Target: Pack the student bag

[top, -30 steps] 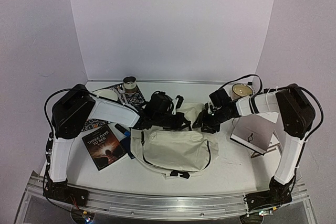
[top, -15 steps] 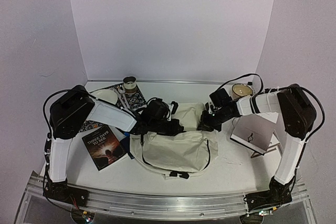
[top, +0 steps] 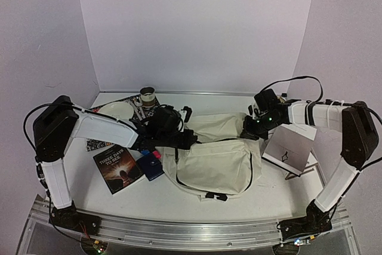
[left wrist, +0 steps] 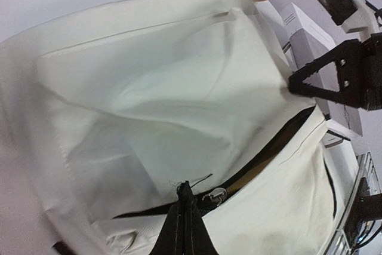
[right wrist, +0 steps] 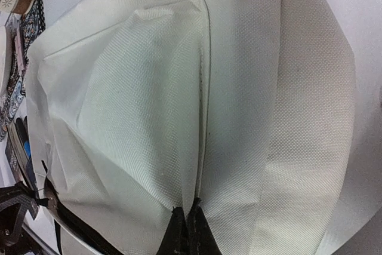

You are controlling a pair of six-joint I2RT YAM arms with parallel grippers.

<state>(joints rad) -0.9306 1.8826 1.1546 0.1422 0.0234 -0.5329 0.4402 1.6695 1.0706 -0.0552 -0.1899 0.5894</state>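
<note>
The student bag, cream fabric with black zippers, lies flat mid-table, stretched between both grippers. My left gripper is shut on the bag's left upper edge; in the left wrist view its gripper pinches the fabric beside the black zipper and its metal pull. My right gripper is shut on a fold of the bag's upper right flap, seen close up in the right wrist view as the gripper clamping a seam of the bag. The bag's opening shows as a dark slit.
A dark book and a blue item lie left of the bag. A white bowl, patterned cloth and a cup sit at the back left. A white box lies right of the bag, under the right arm.
The right gripper closed on the bag's flap. Both grippers drew apart, left arm leftward, right arm back and right, stretching the bag, shifting it right and uncovering the blue item.
</note>
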